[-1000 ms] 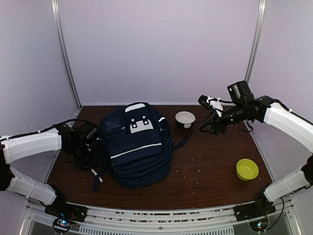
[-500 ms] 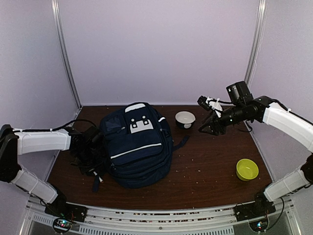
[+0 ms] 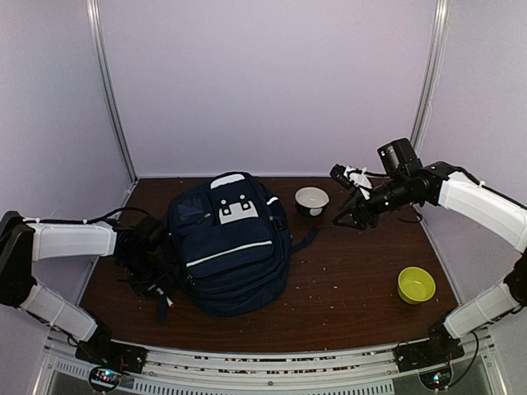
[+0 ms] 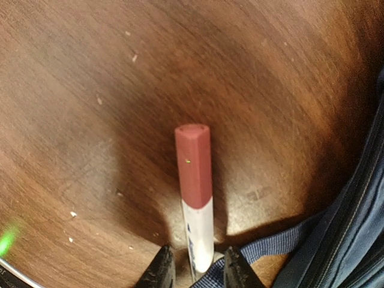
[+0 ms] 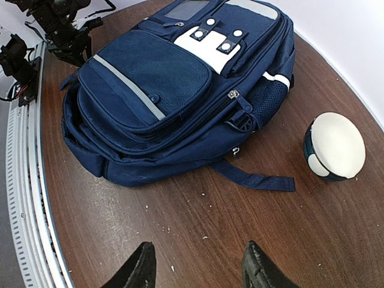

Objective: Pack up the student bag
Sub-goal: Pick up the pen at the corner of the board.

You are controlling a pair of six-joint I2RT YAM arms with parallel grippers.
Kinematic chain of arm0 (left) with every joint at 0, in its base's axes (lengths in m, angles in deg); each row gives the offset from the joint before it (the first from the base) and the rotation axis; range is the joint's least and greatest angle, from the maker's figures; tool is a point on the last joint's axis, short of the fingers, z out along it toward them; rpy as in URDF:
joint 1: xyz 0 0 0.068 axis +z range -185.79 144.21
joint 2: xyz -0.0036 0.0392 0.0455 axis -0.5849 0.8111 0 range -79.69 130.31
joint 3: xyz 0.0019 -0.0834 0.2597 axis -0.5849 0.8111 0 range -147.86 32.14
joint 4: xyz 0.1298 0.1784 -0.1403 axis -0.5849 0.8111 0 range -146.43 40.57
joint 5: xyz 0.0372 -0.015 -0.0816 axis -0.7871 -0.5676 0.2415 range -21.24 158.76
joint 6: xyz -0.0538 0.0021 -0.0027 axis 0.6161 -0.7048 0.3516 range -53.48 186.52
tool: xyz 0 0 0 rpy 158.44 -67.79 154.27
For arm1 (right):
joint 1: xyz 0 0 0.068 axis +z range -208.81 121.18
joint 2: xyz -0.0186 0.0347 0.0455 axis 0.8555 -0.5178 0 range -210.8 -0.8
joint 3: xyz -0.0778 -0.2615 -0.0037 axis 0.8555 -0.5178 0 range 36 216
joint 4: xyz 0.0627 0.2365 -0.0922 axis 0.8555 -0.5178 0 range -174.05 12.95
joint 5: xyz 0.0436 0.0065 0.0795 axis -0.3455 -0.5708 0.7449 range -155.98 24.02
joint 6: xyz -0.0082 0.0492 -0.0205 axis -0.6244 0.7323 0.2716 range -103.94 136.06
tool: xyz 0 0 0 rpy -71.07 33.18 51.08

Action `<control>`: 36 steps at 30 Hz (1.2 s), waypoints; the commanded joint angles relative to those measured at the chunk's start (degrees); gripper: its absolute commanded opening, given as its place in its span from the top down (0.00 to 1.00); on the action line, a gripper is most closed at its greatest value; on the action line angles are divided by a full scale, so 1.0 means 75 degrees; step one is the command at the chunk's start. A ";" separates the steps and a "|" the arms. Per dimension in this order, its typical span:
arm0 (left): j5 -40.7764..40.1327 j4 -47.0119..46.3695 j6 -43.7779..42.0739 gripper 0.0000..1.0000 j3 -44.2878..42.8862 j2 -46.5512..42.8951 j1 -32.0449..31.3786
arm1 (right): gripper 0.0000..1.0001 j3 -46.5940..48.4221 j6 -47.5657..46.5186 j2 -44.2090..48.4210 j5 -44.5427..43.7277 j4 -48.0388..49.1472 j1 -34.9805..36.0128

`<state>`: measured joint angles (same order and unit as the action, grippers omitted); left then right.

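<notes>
Closing the left gripper around a red-capped marker (image 4: 195, 180) right beside the backpack (image 3: 230, 247), with the right gripper (image 5: 198, 267) half open over the table (image 5: 270, 228).

The overhead view is dim and evenly lit, with a cool violet cast on the walls (image 3: 272, 82) and a soft, grainy look. The dark table (image 3: 354, 280) carries hardly any hard shadow, and the student bag (image 3: 230, 247) reads as one dark mass with little fabric detail. The frame posts (image 3: 111, 90) lean outward toward the picture's edges. The left wrist view is warmer. A soft, broad shadow spreads to the left of the marker (image 4: 195, 180), a dull sheen lies on the wood to its right, and a blurred green glow (image 4: 7, 237) at the lower left edge is perhaps a reflection. The right wrist view is brightest and crisp, with the white bowl (image 5: 336, 144) close to overexposed.
</notes>
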<state>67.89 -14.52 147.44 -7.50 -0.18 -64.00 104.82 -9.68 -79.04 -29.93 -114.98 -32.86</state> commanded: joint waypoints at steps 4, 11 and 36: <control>0.0210 -0.0239 -0.0282 0.75 0.0105 0.0299 0.0413 | 0.51 -0.0046 -0.0072 -0.0051 0.0144 -0.0075 -0.0003; 0.0346 0.0093 -0.1273 0.80 -0.0092 0.0584 0.0712 | 0.51 -0.0035 -0.0072 -0.0066 0.0173 -0.0097 -0.0002; 0.0631 0.0970 -0.4830 0.84 -0.0401 0.1145 0.0942 | 0.51 0.0009 -0.0025 -0.0137 0.0346 -0.0143 0.0019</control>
<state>72.79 -8.92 113.43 -12.72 7.49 -57.47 104.82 -9.66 -79.37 -28.46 -115.40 -32.86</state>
